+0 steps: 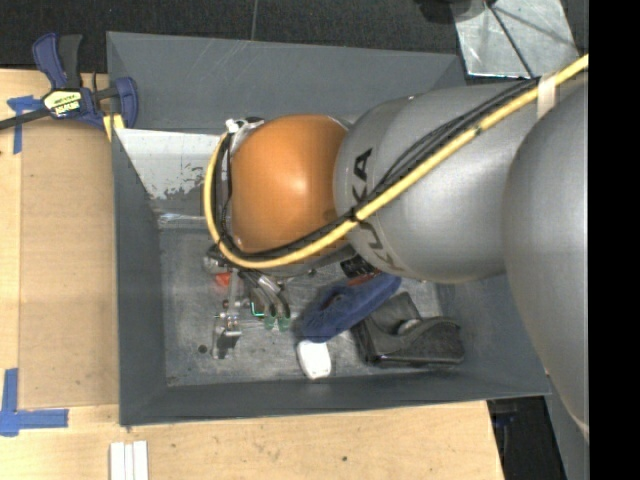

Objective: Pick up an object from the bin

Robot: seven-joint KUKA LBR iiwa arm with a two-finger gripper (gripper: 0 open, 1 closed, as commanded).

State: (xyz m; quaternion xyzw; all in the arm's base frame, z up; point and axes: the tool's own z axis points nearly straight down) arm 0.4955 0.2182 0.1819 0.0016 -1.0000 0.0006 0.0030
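One blue cloth (345,308), just beside gripper (246,310)

The bin (140,268) is plain grey with a scuffed, speckled floor, the crumpled cloth (345,308) is dark blue, the small block (315,360) white and the flat pouch (415,341) black, while the arm (460,208) is silver-grey with black lettering, its cover (285,183) glossy orange and its cable (445,160) yellow.

A crumpled blue cloth (345,308) lies beside a dark grey pouch (418,341), a small white block (314,359) near its lower end.
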